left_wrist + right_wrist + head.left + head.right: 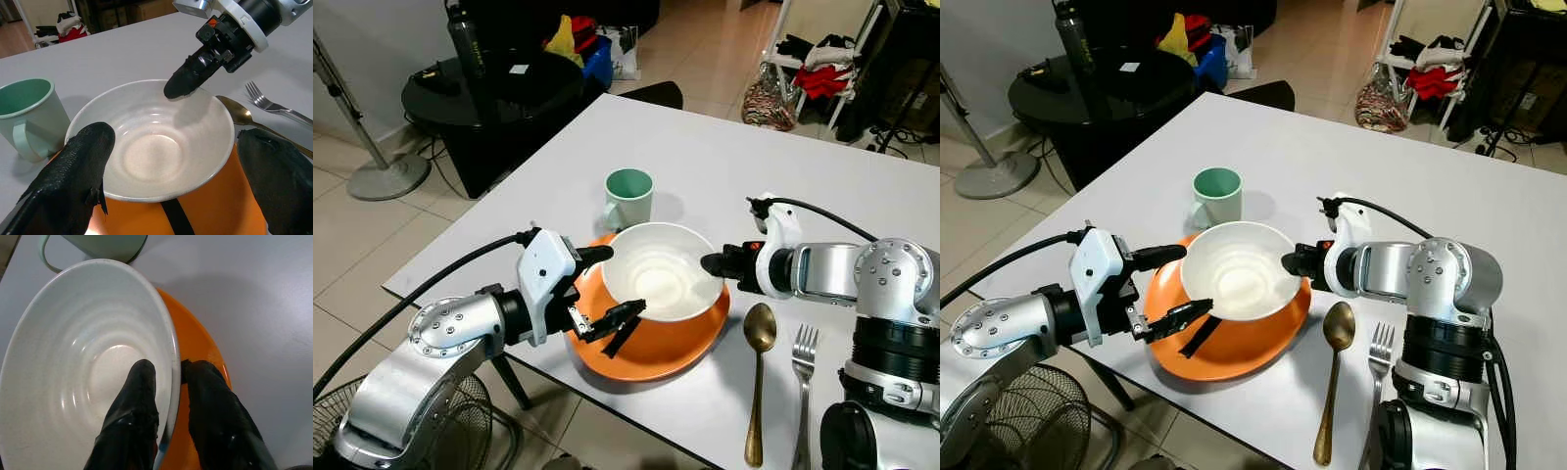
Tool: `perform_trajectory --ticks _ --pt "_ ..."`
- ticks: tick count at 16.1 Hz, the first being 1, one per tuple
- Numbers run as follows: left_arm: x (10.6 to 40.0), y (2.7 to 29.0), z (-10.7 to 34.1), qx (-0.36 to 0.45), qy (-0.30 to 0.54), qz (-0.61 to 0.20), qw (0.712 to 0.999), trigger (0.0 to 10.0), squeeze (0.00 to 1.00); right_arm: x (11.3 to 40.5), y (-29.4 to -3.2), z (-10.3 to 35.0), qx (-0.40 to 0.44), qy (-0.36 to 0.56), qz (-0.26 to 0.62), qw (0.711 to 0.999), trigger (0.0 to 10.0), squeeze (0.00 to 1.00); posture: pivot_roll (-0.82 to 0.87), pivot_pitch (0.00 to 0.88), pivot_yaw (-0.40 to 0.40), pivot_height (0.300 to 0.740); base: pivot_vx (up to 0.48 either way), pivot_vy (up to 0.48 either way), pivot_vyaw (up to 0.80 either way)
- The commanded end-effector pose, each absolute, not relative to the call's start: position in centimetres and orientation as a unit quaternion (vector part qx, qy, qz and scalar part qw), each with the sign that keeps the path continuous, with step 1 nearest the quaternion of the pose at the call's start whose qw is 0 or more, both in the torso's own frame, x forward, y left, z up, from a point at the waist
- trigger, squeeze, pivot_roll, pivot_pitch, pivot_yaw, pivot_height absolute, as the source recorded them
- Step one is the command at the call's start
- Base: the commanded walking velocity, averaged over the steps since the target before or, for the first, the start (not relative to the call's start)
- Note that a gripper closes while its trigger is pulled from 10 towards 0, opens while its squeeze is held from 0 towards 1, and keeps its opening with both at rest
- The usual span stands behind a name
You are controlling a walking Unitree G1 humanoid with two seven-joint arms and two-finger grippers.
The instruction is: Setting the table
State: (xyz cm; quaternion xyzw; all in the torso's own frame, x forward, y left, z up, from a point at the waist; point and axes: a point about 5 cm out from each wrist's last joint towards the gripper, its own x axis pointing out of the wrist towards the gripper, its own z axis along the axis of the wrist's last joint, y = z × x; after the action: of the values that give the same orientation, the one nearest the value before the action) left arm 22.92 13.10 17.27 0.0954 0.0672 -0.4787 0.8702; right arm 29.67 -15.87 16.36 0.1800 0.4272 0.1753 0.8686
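Nearest to me, at the table's near right edge, a gold spoon (pixel 759 372) and a silver fork (pixel 801 387) lie side by side, handles pointing toward me, spoon on the left. Just left of them sits an orange plate (pixel 656 348) on the white table (pixel 754 157), with a white bowl (pixel 661 269) resting on it. My right gripper (pixel 168 382) straddles the bowl's right rim, one finger inside the bowl and the other outside clear of the wall, above the plate. My left gripper (pixel 602 289) is at the bowl's left side with its fingers spread wide: the far finger reaches toward the bowl's left rim and the near finger hangs over the orange plate, neither closed on anything. A pale green mug (pixel 628 198) stands upright just beyond the bowl, on the far side. Off the table's far left stands a round black side table (pixel 460 98) with a dark bottle (pixel 465 39).
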Motion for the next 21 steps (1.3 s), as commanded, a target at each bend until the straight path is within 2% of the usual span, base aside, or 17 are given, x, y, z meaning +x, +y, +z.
perform_trajectory --ticks 1,3,4,5,7,8,9,10,12,16,17,18,19,21 --pt "23.1 13.3 17.5 0.103 0.064 -0.477 0.87 10.0 0.96 29.7 -16.3 17.3 0.171 0.411 0.174 0.878 10.0 0.78 0.07 0.0 0.016 0.74 0.0 0.0 0.0" --pt "23.0 13.5 18.0 0.089 0.053 -0.472 0.876 10.0 0.96 29.1 -17.7 18.5 0.166 0.381 0.182 0.891 10.0 0.73 0.08 0.0 0.01 0.74 0.0 0.0 0.0" --pt "22.9 13.7 18.5 0.074 0.043 -0.466 0.881 10.0 0.96 28.5 -18.8 20.0 0.163 0.343 0.186 0.906 10.0 0.4 0.08 0.0 0.009 0.74 0.0 0.0 0.0" --pt "22.9 13.8 18.8 0.063 0.036 -0.462 0.884 10.0 0.96 28.1 -19.3 21.1 0.165 0.307 0.191 0.918 10.0 0.0 0.08 0.0 0.012 0.74 0.0 0.0 0.0" --pt "22.7 14.0 19.2 0.058 0.028 -0.455 0.888 10.0 0.96 26.9 -19.3 23.5 0.147 0.227 0.192 0.943 10.0 0.0 0.06 0.0 0.027 0.74 0.0 0.0 0.0" --pt "23.0 14.0 19.5 0.062 0.011 -0.433 0.899 10.0 0.96 25.8 -18.6 24.2 0.103 0.17 0.198 0.96 10.0 0.0 0.06 0.0 0.034 0.74 0.0 0.0 0.0" --pt "23.8 13.9 20.0 0.058 -0.018 -0.362 0.93 10.0 0.94 25.0 -17.5 23.7 0.052 0.116 0.181 0.975 10.0 0.0 0.05 0.0 0.049 0.74 0.0 0.0 0.0" --pt "24.1 13.9 20.1 0.054 -0.022 -0.336 0.94 10.0 0.9 24.8 -17.3 23.4 0.049 0.105 0.174 0.978 10.0 0.0 0.05 0.0 0.049 0.74 0.0 0.0 0.0" --pt "24.4 14.2 20.1 0.026 -0.041 -0.249 0.967 10.0 0.88 24.1 -16.1 23.2 0.014 0.025 0.111 0.993 10.0 0.0 0.05 0.0 0.045 0.74 0.0 0.0 0.0" --pt "24.4 14.3 18.9 0.022 -0.022 -0.186 0.982 10.0 0.85 23.5 -15.7 22.0 0.047 -0.005 0.044 0.998 10.0 0.0 0.06 0.0 0.041 0.74 0.0 0.0 0.0" --pt "24.4 14.4 18.7 0.026 -0.021 -0.172 0.985 10.0 0.7 23.5 -15.6 21.3 0.06 0.004 0.053 0.997 10.0 0.0 0.06 0.0 0.041 0.74 0.0 0.0 0.0" --pt "24.4 14.5 18.6 0.027 -0.025 -0.165 0.986 10.0 0.23 23.3 -15.4 21.0 0.048 -0.001 0.062 0.997 10.0 0.0 0.06 0.0 0.041 0.74 0.0 0.0 0.0" --pt "24.3 14.5 18.6 0.034 -0.028 -0.165 0.985 10.0 0.12 23.2 -15.3 20.7 0.043 -0.005 0.063 0.997 10.0 0.0 0.06 0.0 0.043 0.74 0.0 0.0 0.0" --pt "24.0 14.5 18.6 0.038 -0.03 -0.168 0.985 10.0 0.13 23.0 -15.2 20.4 0.044 -0.005 0.066 0.997 10.0 0.0 0.06 0.0 0.044 0.74 0.0 0.0 0.0"
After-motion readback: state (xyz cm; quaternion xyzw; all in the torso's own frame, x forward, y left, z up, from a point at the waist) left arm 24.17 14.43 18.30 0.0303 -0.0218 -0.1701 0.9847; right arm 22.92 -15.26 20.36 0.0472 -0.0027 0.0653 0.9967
